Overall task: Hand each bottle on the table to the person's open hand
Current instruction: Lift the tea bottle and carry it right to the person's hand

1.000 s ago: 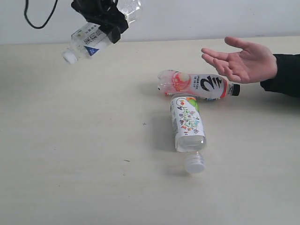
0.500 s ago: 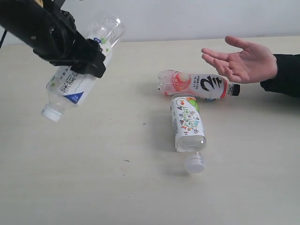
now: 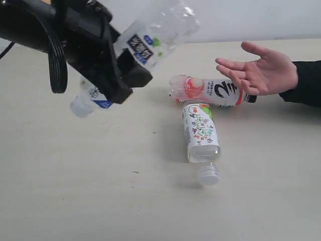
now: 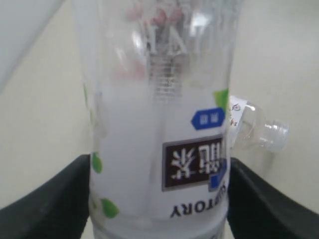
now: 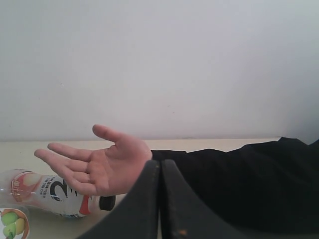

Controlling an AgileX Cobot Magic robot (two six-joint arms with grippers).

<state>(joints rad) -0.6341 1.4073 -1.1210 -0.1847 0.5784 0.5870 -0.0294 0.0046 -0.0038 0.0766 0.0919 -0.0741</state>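
Note:
My left gripper (image 3: 124, 71) is shut on a clear bottle with a white-blue label (image 3: 145, 42). It holds the bottle tilted in the air, base up towards the right and white cap (image 3: 79, 107) low on the left. In the left wrist view the black fingers (image 4: 47, 199) press both sides of this bottle (image 4: 159, 124). The person's open hand (image 3: 261, 70) waits palm up at the right. On the table (image 3: 75, 191) lie a pink-red bottle with a black cap (image 3: 213, 91) and a bottle with a white floral label (image 3: 200, 131). My right gripper (image 5: 160, 199) is shut and empty, facing the hand (image 5: 102, 167).
The person's black sleeve (image 3: 303, 80) runs off the right edge. The pink-red bottle (image 5: 50, 191) lies just below the open hand in the right wrist view. A white wall (image 3: 241, 17) stands behind the table.
My left arm has swung the held bottle to the right, towards the hand. The bottle's base now points up and right. The two bottles on the table and the hand have stayed put.

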